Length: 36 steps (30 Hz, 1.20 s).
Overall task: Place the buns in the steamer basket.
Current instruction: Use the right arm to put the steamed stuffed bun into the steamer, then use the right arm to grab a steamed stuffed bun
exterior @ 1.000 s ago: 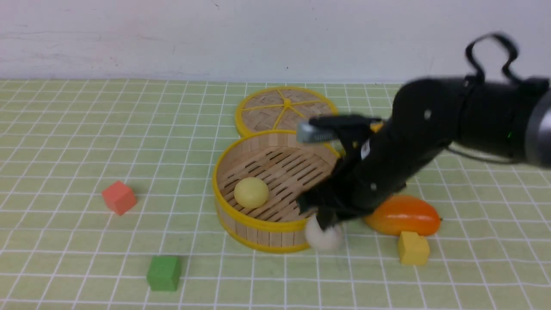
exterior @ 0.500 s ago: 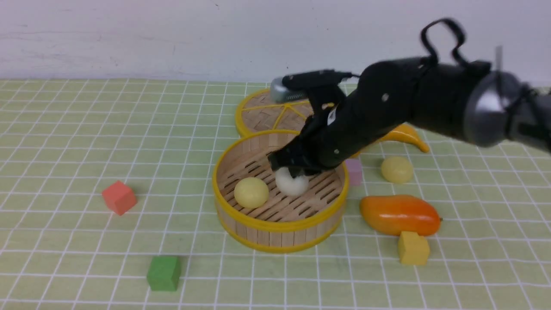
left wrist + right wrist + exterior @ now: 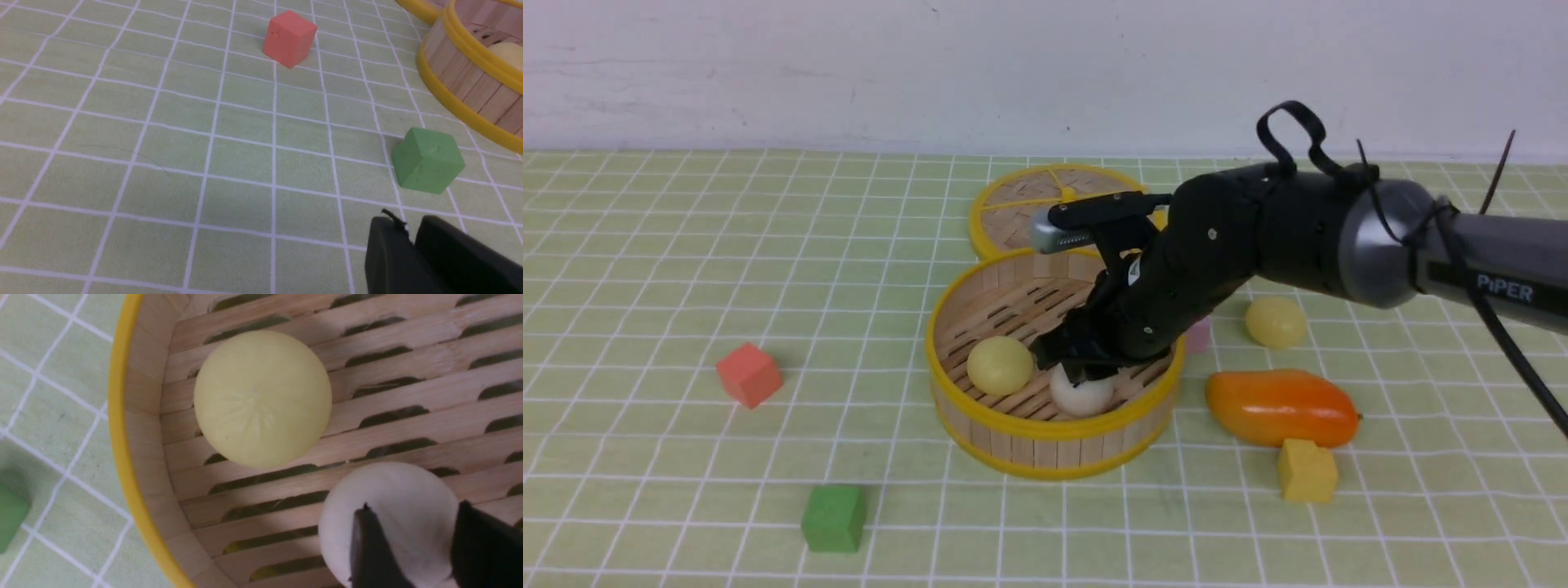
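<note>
The steamer basket [image 3: 1045,429] stands mid-table; its rim also shows in the right wrist view [image 3: 122,449] and the left wrist view [image 3: 461,81]. One pale yellow bun [image 3: 1000,365] lies on its slatted floor [image 3: 261,398]. My right gripper [image 3: 1082,371] reaches down into the basket, opening around the off-white bun [image 3: 1086,394], which rests low at the floor beside the yellow one; the fingers let go of its sides [image 3: 400,498]. A second pale yellow bun [image 3: 1276,321] lies on the cloth right of the basket. My left gripper [image 3: 408,228] is part open and empty above the cloth.
The woven lid [image 3: 1045,204] lies behind the basket. An orange mango [image 3: 1282,407] and a yellow cube [image 3: 1307,470] are right of it, with a pink cube [image 3: 1197,335] by its right wall. A red cube [image 3: 749,374] and a green cube [image 3: 834,518] lie to the left.
My right gripper lifted the off-white bun from the cloth at the basket's front right, carried it over the rim, and lowered it to the basket floor.
</note>
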Available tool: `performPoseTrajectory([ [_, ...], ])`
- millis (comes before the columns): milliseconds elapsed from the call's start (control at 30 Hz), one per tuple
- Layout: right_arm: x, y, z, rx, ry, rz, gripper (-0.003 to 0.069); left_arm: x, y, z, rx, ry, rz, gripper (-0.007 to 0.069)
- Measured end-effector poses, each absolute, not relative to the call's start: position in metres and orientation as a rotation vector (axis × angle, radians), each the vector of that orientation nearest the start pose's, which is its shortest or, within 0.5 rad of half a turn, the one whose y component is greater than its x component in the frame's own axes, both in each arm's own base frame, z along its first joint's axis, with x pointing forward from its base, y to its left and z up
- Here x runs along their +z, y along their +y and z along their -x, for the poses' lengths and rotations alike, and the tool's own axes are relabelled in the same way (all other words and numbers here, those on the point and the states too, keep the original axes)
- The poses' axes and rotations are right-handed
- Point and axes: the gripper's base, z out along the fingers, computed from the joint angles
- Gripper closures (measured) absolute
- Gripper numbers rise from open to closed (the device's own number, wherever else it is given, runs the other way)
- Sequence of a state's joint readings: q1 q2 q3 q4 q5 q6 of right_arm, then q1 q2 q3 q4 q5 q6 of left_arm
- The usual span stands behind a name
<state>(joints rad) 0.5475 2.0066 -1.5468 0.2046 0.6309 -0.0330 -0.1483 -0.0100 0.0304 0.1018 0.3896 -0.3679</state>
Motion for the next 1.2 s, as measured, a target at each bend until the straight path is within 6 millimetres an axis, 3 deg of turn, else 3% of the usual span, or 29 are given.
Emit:
performPoseTrajectory([
  [67, 0.220, 0.240, -0.373, 0.402, 2.542, 0.590, 0.0331, 0.169, -0.004, -0.052, -0.251, 1.894, 0.145, 0.0526],
  [233, 0.262, 0.225, -0.364, 0.349, 2.479, 0.620, 0.0274, 0.169, -0.004, -0.052, -0.251, 1.894, 0.145, 0.0520],
  [367, 0.297, 0.194, -0.374, 0.293, 2.405, 0.511, 0.0272, 0.169, -0.004, -0.052, -0.251, 1.894, 0.145, 0.0515],
  [433, 0.304, 0.170, -0.385, 0.260, 2.387, 0.408, 0.0272, 0.169, -0.004, -0.052, -0.251, 1.894, 0.145, 0.0512],
  [467, 0.305, 0.168, -0.387, 0.257, 2.387, 0.393, 0.0272, 0.169, -0.004, -0.052, -0.251, 1.894, 0.145, 0.0512],
  [567, 0.298, 0.130, -0.406, 0.228, 2.402, 0.220, 0.0271, 0.169, -0.004, -0.052, -0.251, 1.894, 0.145, 0.0512],
  [633, 0.279, 0.101, -0.424, 0.216, 2.441, 0.078, 0.0270, 0.169, -0.004, -0.052, -0.251, 1.894, 0.145, 0.0512],
  [733, 0.253, 0.079, -0.438, 0.241, 2.491, -0.051, 0.0271, 0.169, -0.004, -0.052, -0.251, 1.894, 0.145, 0.0509],
  [933, 0.220, 0.067, -0.453, 0.322, 2.518, -0.197, 0.0295, 0.169, -0.004, -0.052, -0.251, 1.894, 0.145, 0.0501],
  [1200, 0.198, 0.067, -0.462, 0.330, 2.513, -0.228, 0.0376, 0.169, -0.004, -0.052, -0.251, 1.894, 0.145, 0.0494],
])
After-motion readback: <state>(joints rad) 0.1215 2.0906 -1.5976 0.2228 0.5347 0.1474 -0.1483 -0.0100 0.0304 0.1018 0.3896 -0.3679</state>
